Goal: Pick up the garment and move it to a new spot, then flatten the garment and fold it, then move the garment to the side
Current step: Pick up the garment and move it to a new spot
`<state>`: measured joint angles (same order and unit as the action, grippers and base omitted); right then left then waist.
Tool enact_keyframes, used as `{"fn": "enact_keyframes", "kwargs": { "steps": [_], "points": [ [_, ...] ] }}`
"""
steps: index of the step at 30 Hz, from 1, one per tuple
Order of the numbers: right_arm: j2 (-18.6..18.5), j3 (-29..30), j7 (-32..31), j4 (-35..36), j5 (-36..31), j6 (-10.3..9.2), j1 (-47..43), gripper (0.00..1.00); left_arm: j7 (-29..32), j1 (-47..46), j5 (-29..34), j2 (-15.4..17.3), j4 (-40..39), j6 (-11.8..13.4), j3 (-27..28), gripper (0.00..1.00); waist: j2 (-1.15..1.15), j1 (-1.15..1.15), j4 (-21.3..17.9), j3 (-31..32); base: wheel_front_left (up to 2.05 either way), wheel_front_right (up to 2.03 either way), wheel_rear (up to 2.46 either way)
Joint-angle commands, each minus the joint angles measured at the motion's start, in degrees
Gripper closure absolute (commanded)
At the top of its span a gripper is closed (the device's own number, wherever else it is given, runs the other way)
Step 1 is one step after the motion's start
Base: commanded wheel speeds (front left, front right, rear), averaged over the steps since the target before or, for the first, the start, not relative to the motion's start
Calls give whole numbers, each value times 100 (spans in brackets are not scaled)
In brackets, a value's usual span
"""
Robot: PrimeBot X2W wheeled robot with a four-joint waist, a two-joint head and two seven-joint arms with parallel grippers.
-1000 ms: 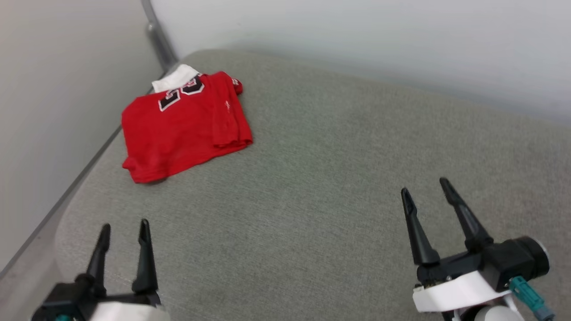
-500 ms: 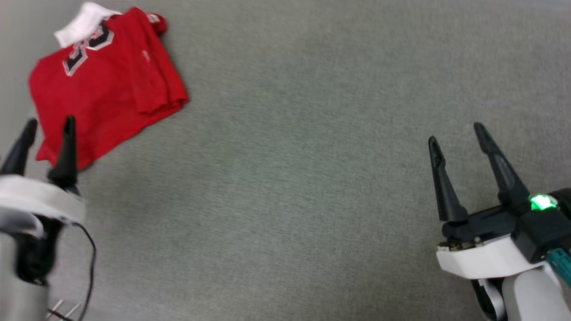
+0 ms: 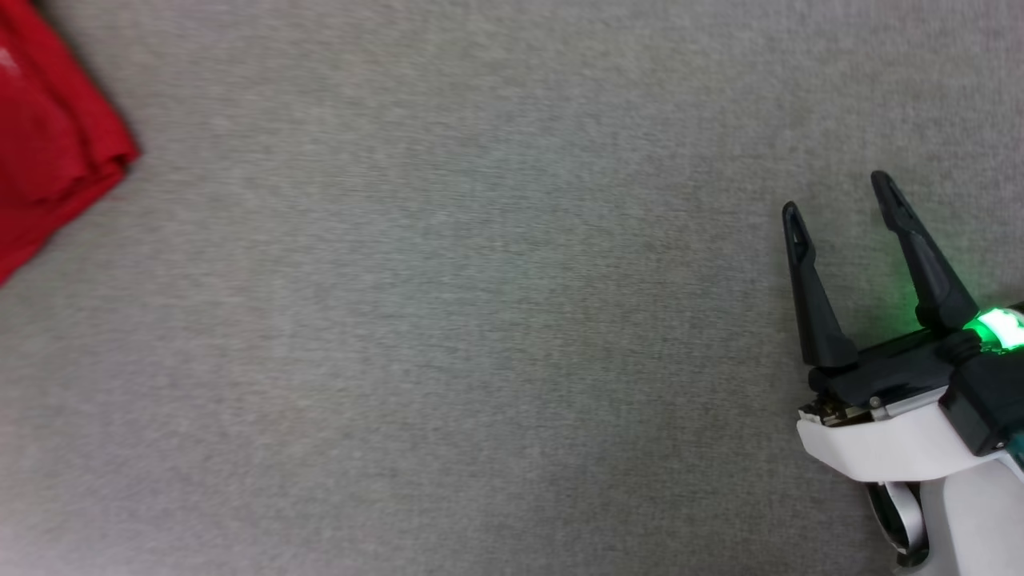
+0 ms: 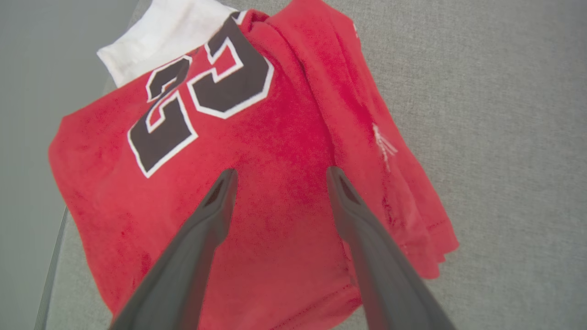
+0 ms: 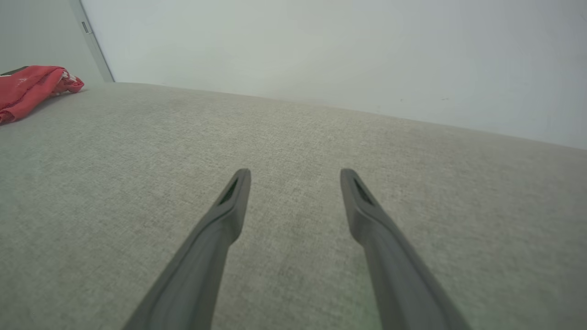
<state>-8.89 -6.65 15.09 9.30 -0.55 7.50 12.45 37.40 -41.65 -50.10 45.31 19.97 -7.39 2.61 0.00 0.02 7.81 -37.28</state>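
Observation:
The garment [image 4: 279, 151] is a red jersey folded into a rough square on the grey cushion, its black white-outlined "23" and a white sleeve at the far end. My left gripper [image 4: 279, 172] hovers open just above the middle of it, nothing between its fingers. In the head view only a red corner of the garment [image 3: 48, 168] shows at the left edge. My right gripper [image 3: 836, 192] is open at the lower right, well clear of the cloth, over bare cushion. The right wrist view has the garment [image 5: 32, 89] far off at the upper left, beyond my right gripper [image 5: 293, 173].
The grey fabric cushion [image 3: 480, 320] spreads wide between garment and right gripper. A pale wall [image 5: 321, 55] runs behind the cushion. A grey wall and a metal edge [image 4: 52, 261] lie close along the garment's left side.
The head camera has tilted down and swung right, so the garment slid to the frame's left edge. The left gripper left the head view, having come down toward the garment. Both grippers stay open.

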Motion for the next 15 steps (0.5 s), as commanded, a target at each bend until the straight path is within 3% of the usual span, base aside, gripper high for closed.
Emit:
{"fn": "enact_keyframes", "kwargs": {
  "steps": [1, 6, 11, 12, 15],
  "points": [
    [-17, 10, 11, 42, -33, -2, 63, 0, 120, -108, -31, 71, 46, 17, -15, 0, 0, -2, -242, -261, 0, 0, 0],
    [-12, 118, 4, 54, -108, -2, 51, 0, 735, -380, -135, 296, 350, 139, -101, 0, 0, -2, -423, -499, 0, 0, 0],
    [-33, 122, -21, 42, -217, -6, 21, 0, 1229, -421, -300, 154, 630, 190, -291, 0, 0, -2, -506, -652, 0, 0, 0],
    [-26, 187, -28, 31, -298, -6, -11, 0, 1508, -319, -467, -21, 727, 126, -441, 100, 0, -2, -515, -660, 0, 0, 0],
    [-12, 224, -27, 19, -353, -6, -25, 0, 1372, -276, -530, -95, 696, 85, -430, 100, 0, -2, -489, -590, 0, 0, 0]
  ]
}}
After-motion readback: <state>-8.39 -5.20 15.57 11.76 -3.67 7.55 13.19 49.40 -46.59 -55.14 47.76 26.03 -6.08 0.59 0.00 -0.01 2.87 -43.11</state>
